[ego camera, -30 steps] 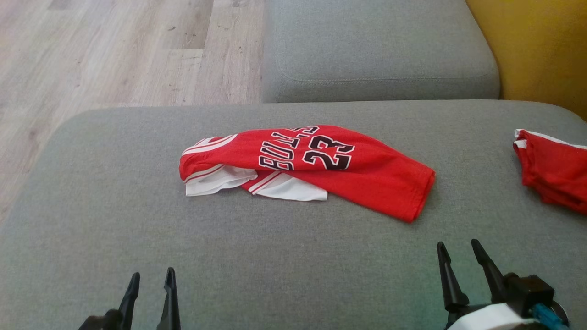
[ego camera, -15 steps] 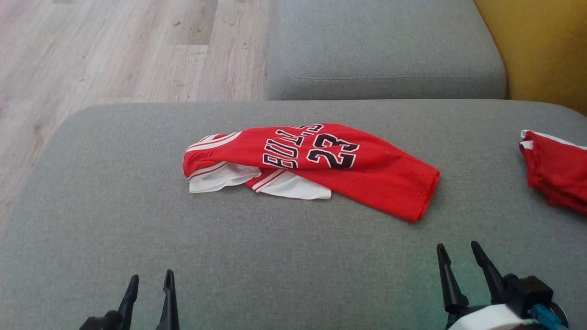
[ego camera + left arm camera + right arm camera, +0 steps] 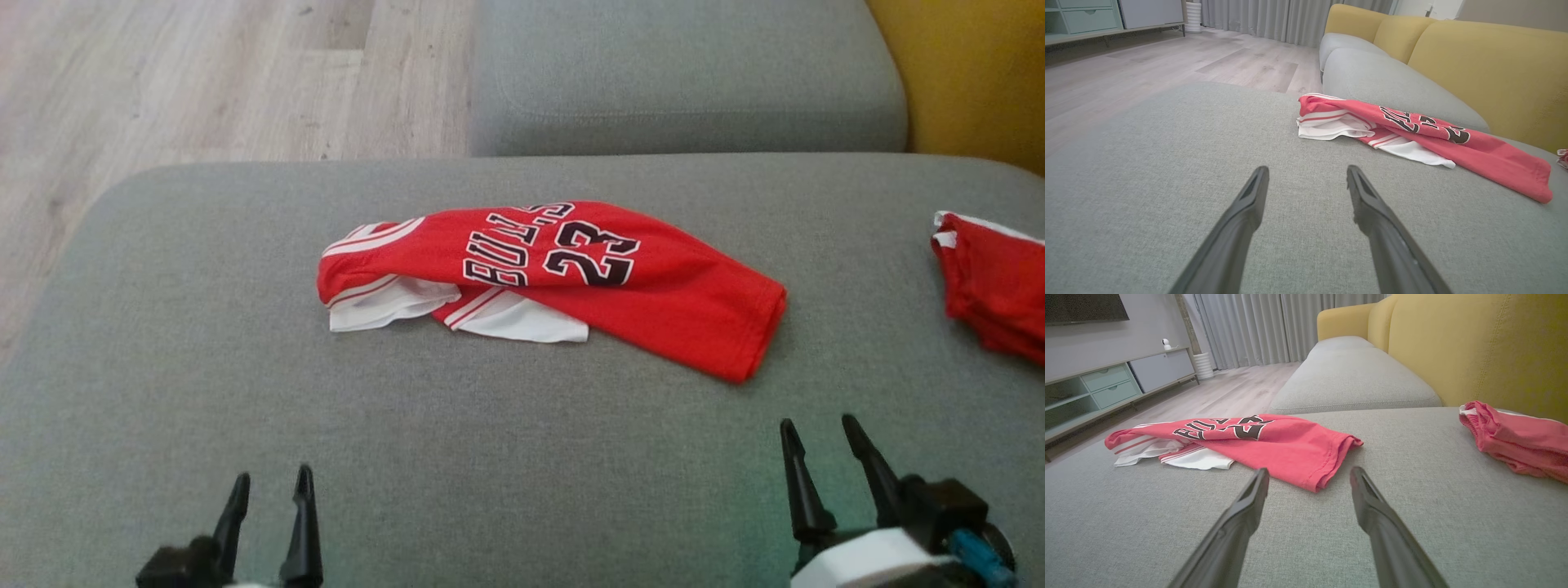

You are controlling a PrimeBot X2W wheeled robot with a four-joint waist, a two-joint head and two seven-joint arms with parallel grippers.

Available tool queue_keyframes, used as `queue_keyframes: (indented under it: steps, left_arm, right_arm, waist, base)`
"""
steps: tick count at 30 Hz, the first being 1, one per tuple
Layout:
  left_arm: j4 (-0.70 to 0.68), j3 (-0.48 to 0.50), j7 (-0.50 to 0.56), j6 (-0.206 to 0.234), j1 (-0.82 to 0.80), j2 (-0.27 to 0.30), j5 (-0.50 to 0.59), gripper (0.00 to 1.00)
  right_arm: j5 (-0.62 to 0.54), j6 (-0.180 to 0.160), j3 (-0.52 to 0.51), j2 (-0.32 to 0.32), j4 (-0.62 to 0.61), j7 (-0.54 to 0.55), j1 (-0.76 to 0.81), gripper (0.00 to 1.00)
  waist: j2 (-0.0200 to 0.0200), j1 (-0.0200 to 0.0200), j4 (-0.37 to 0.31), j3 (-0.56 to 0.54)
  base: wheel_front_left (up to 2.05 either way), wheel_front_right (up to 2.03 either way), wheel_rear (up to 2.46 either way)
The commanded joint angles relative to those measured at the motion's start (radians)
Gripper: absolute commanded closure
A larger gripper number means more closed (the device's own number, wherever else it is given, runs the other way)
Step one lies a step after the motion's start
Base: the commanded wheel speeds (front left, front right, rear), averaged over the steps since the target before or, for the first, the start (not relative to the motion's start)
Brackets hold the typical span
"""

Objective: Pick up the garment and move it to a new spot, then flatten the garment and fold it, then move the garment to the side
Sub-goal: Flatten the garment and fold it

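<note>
Jersey (image 3: 555,278), red with number 23, lies bunched at the middle of the grey cushion (image 3: 204,367), well ahead of my left gripper (image 3: 272,472) and right gripper (image 3: 817,420), both spread wide and empty; another red garment (image 3: 992,298) sits at the cushion's right edge.

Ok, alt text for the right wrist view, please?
A crumpled red jersey with black lettering lies on a grey sofa cushion, just beyond the open right tool. A second red garment sits at right, by the yellow backrest.
</note>
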Motion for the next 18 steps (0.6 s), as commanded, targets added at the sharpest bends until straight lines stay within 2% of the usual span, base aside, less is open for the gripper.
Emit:
queue_keyframes:
  steps: [1,8,18]
  left_arm:
    - [-0.027,0.034,0.002,0.000,-0.095,0.014,0.010,0.00]
    - [0.038,0.030,0.059,-0.003,-0.236,-0.001,0.022,0.00]
    - [0.319,0.042,0.193,-0.051,-0.519,-0.055,-0.022,0.00]
  right_arm:
    - [-0.013,0.007,0.021,-0.006,-0.041,-0.001,-0.065,0.00]
    - [-0.037,0.007,0.040,-0.006,-0.088,0.023,-0.107,0.00]
    - [-0.050,0.007,0.067,-0.006,-0.134,0.036,-0.204,0.00]
  waist:
    - [0.0000,0.0000,-0.007,0.018]
    - [0.0000,0.0000,-0.041,0.103]
    - [0.0000,0.0000,-0.118,0.250]
  base:
    - [0.00,0.00,0.00]
    - [0.00,0.00,0.00]
    - [0.00,0.00,0.00]
